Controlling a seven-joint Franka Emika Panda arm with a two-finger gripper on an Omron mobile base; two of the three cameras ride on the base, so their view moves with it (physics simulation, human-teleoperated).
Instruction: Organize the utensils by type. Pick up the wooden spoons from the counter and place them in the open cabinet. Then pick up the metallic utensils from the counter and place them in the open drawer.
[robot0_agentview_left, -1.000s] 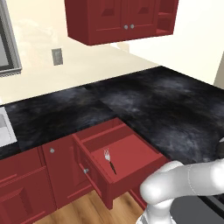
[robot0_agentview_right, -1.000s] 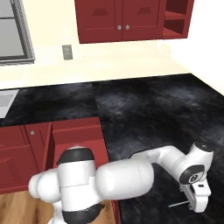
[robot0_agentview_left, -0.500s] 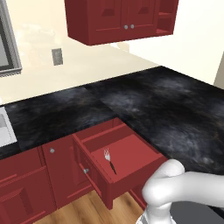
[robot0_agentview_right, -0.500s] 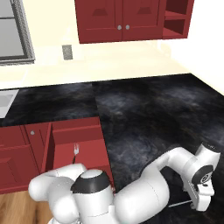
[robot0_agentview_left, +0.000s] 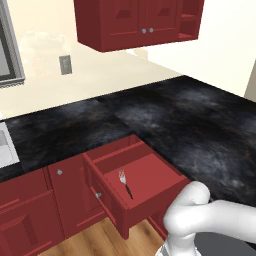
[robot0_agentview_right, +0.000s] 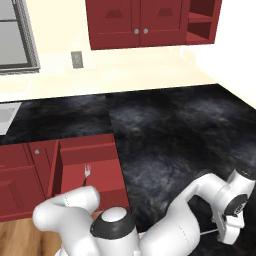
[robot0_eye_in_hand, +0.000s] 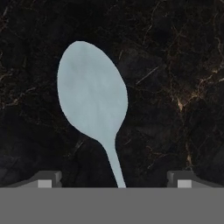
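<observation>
With the fork (robot0_agentview_left: 125, 183) in the open drawer (robot0_agentview_left: 150, 172), the wide-open, empty tool (robot0_eye_in_hand: 115, 179) straddled the teaspoon (robot0_eye_in_hand: 92, 103) on the tabletop (robot0_agentview_right: 170, 130), probably needing to close next.

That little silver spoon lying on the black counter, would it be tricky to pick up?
Probably a bit. The spoon lies flat on the counter, leaving little to grab. Its handle looks thin and smooth, so it may slip or pivot. It seems stiff and light, so the open jaws on either side of the handle should lift it easily.
</observation>
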